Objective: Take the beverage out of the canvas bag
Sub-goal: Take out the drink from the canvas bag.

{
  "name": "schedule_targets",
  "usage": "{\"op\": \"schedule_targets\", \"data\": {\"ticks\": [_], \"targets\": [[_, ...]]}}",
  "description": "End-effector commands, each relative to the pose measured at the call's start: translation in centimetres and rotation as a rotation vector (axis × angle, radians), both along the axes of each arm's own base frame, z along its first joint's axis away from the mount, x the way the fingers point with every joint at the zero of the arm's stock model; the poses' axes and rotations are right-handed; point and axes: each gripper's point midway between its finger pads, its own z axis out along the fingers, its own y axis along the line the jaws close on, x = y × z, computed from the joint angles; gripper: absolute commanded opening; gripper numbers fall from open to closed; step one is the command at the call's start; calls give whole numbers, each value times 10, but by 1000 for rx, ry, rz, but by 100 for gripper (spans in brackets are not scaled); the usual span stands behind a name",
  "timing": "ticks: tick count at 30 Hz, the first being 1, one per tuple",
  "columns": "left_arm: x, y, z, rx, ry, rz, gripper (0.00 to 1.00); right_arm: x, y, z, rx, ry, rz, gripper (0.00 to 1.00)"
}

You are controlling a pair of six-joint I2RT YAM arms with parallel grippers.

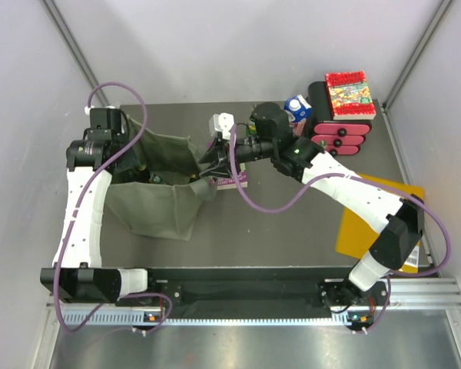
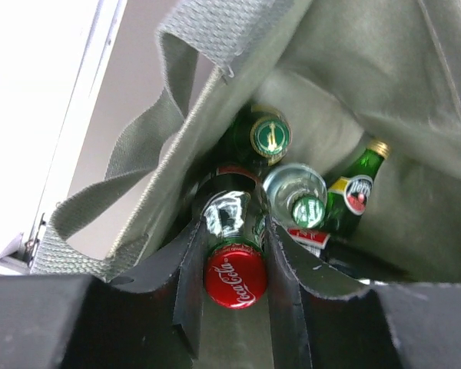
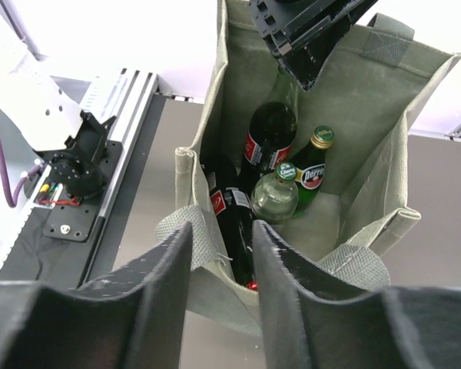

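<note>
A: Target and location?
B: The cola (image 2: 236, 265) is inside the bag (image 2: 353, 69), directly between the fingers of the left gripper (image 2: 232, 221). The fingers press the neck from both sides, just below the red cap. Contact reads as a pinch.
A: Why the neck?
B: Judgement: it is the only part standing free. Ahead of the fingertips, a green-capped bottle (image 2: 270, 137), a clear bottle (image 2: 296, 194) and a Perrier (image 2: 353, 192) crowd in. The clear one is touching or nearly touching the cola. The body is not reachable.
A: Orientation?
B: Cap faces back toward the left wrist; base points away, deeper into the bag. The long axis runs roughly along the fingers' reach, so a straight retreat along it should clear the mouth.
A: Right side?
B: The right gripper (image 3: 221, 234) sits at the bag's near rim, opposite the left gripper, with cloth crossing under its fingers. A gap shows between them; whether they clamp cloth, I cannot tell. Judgement: it is placed there to stop the floppy mouth collapsing or lifting with the bottle.
A: Risk?
B: Neighbours dragged or tipped. The strap (image 2: 123, 161) beside the left fingers could snag.
</note>
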Motion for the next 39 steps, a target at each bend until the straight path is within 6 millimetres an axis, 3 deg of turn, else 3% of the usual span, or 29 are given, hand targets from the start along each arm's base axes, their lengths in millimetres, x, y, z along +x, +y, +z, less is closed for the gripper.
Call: {"op": "schedule_targets", "data": {"ticks": [1, 8, 17, 23, 33, 39], "targets": [[14, -10, 57, -30, -174, -55, 0, -6, 3, 25, 44, -59, 21, 40], [5, -19, 99, -60, -272, -98, 0, -2, 18, 39, 75, -70, 40, 47], [-10, -23, 129, -71, -324, -122, 0, -10, 46, 55, 127, -41, 86, 50], [-17, -23, 156, -56, -388, -137, 0, -14, 76, 55, 154, 29, 118, 58], [-21, -30, 196, -59, -484, -191, 0, 7, 140, 69, 242, 161, 79, 70], [-14, -42, 203, -106, -515, -233, 0, 2, 154, 76, 294, 183, 52, 73]]}}
